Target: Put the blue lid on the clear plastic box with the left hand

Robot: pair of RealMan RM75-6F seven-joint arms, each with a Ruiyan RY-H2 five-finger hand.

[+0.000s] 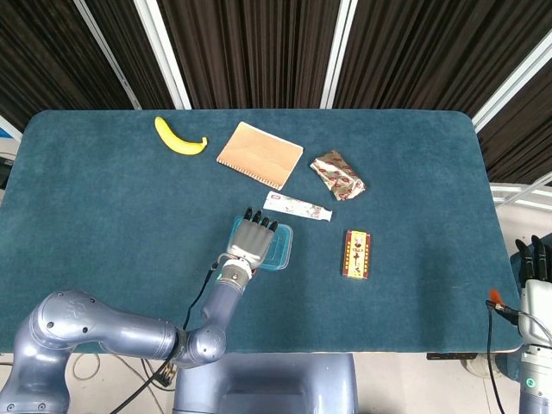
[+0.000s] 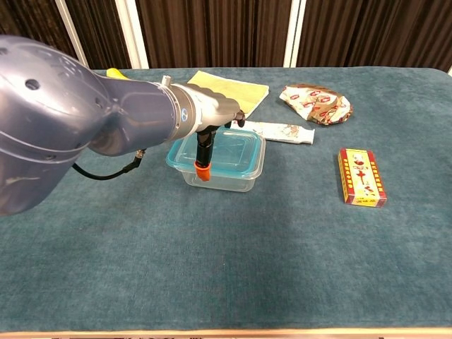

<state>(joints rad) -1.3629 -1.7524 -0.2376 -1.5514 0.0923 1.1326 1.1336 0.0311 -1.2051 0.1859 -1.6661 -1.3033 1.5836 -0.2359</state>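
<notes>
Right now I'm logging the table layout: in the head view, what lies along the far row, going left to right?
Banana → notebook → crumpled snack wrapper. The tube, lidded box and small carton lie nearer the robot, so they are left out of that row.

A yellow banana point(image 1: 179, 138) lies on the teal table point(image 1: 103, 198) toward ten o'clock, curved with its ends pointing up. To its right, near twelve o'clock, a tan spiral notebook point(image 1: 260, 154) rests tilted, its bound edge facing the near side. At about one o'clock sits a crumpled snack wrapper point(image 1: 338, 175) in brown and white. Just below the notebook, close to the centre, a slim white tube point(image 1: 297, 208) lies nearly level. Toward four o'clock from the centre a small red and yellow box point(image 1: 356, 254) lies flat, long side running front to back. Dark curtains point(image 1: 259, 52) with white posts hang behind.
</notes>
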